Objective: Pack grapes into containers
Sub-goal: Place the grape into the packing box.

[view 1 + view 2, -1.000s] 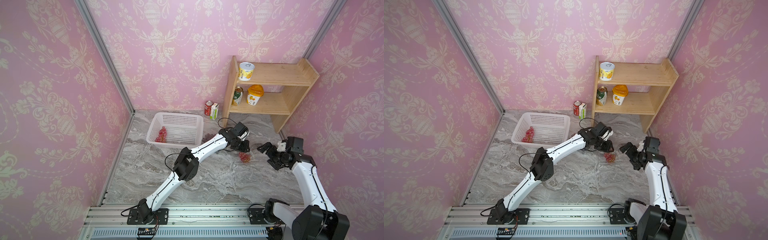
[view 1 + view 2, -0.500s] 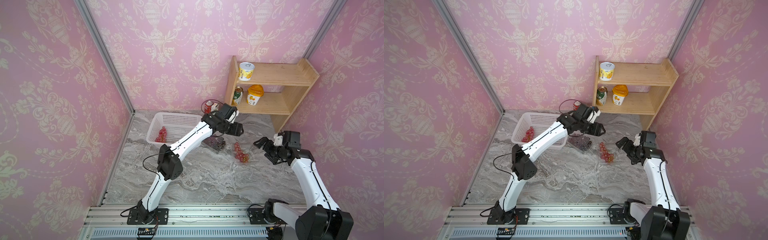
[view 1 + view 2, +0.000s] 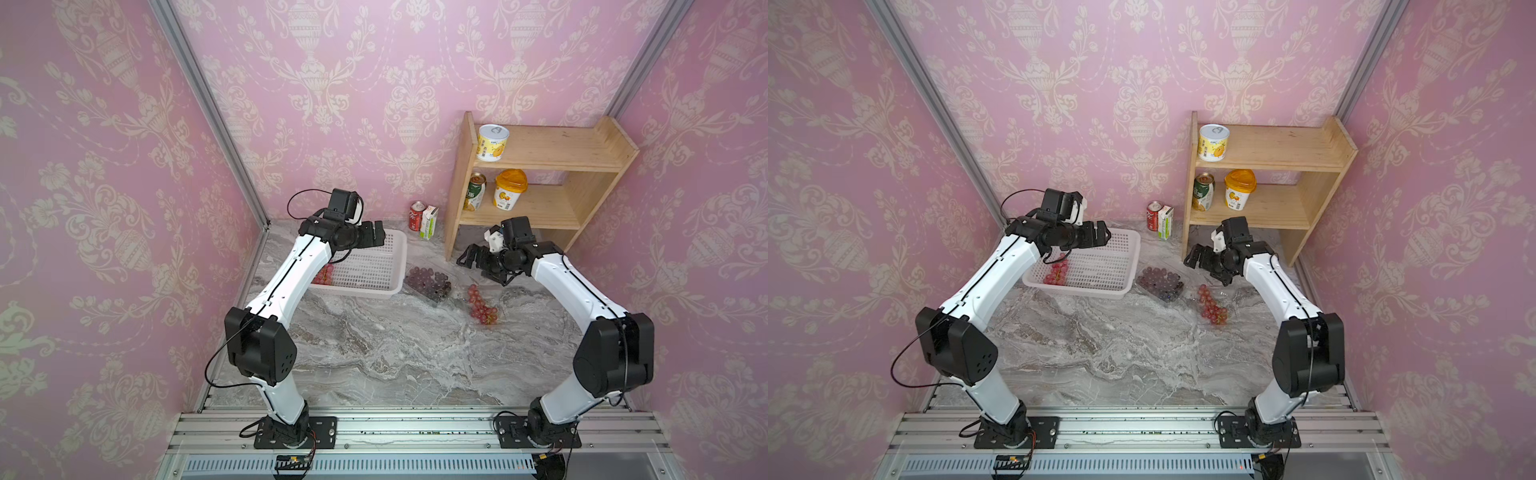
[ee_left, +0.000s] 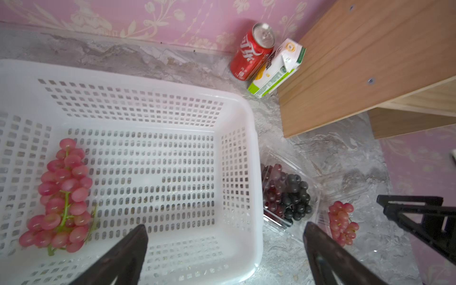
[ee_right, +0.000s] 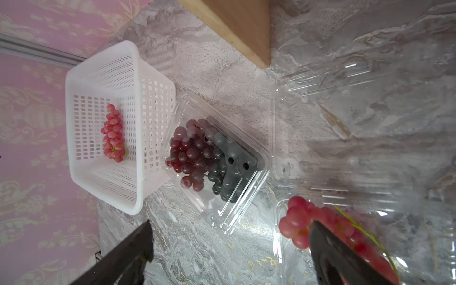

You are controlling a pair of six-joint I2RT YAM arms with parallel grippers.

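My left gripper (image 3: 377, 237) hangs above the right end of the basket (image 3: 357, 291), which sits far left on the table (image 3: 374, 353). A single bunch (image 3: 325, 274) lies in its left end. Just right of the basket sits a container (image 5: 222, 217) with grapes (image 3: 428, 282) in it; right of that, another bunch (image 3: 482, 309) lies in a second container (image 5: 278, 237). My right gripper (image 3: 468, 258) hovers just behind it, before the shelf (image 3: 540, 166). A can (image 3: 417, 215) and a carton (image 3: 429, 222) stand touching at the wall, between basket and shelf.
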